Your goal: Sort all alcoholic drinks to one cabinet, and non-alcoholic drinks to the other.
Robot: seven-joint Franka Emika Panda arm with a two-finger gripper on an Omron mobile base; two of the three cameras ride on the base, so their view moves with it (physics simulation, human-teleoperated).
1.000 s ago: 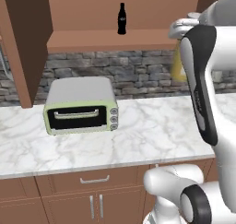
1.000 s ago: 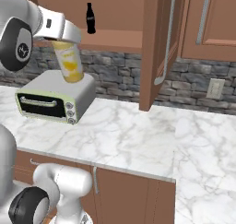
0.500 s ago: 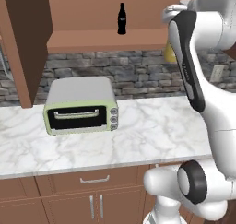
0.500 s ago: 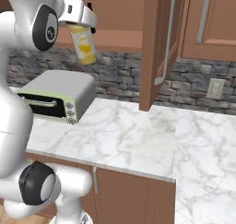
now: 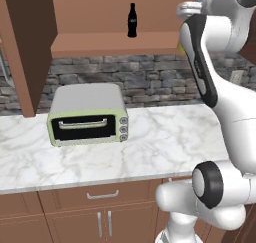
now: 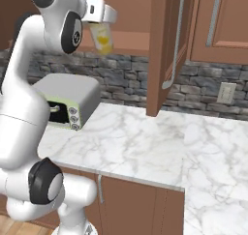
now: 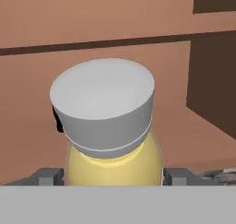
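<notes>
Far below my hand [image 6: 100, 17] the marble surface [image 5: 165, 142] spreads wide, carrying a toaster oven [image 5: 87, 115] down and off to one side of me. The open wooden cabinet [image 5: 100, 44] is in front of my hand, its shelf floor at about my level, and its door [image 6: 167, 45] swings out beside me with a long silver handle. My hand is raised high at the cabinet opening, its two fingers [image 7: 177, 176] pressed against the sides of the yellow bottle [image 6: 102, 36], which hangs from my grip with its whitish cap [image 7: 103, 103] pointing back towards me. Ahead of my hand, further along the same shelf, the small black cola bottle [image 5: 132, 20] stands upright, well apart from what I hold.
</notes>
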